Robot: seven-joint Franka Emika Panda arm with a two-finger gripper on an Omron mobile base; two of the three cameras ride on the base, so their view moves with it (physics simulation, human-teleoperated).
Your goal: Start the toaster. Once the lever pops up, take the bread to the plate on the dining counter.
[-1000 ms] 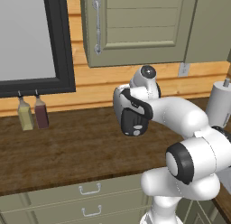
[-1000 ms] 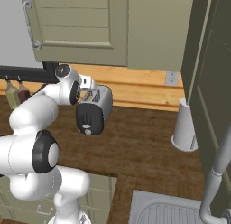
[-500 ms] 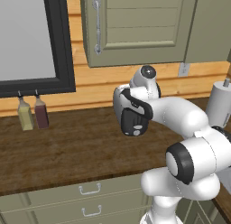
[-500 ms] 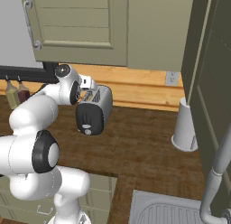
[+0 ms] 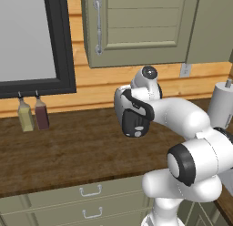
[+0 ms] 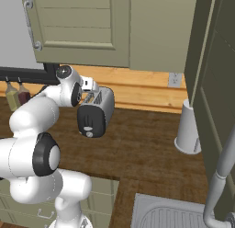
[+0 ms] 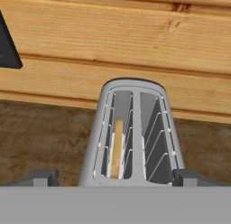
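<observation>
The shiny silver toaster [image 5: 133, 112] stands on the dark wood counter near the wooden back wall, its black end panel [image 6: 90, 121] and pale knob [image 6: 89, 134] facing me. In the hand view I look down into the toaster [image 7: 134, 128]. A tan slice of bread [image 7: 117, 148] sits low in its left slot and the right slot is bare. My gripper [image 7: 116, 176] hovers just above the toaster's near end, open, with one fingertip [image 7: 43, 175] on each side and nothing held. I cannot make out the lever on the panel. The plate and the dining counter are out of view.
Two bottles [image 5: 32, 115] stand at the counter's back left under a dark window frame. A white paper-towel roll [image 6: 188, 129] stands to the right, with a sink [image 6: 170, 212] and faucet [image 6: 221, 176] in front of it. A wall cabinet [image 5: 136, 24] hangs overhead, and drawers [image 5: 91, 191] front the counter.
</observation>
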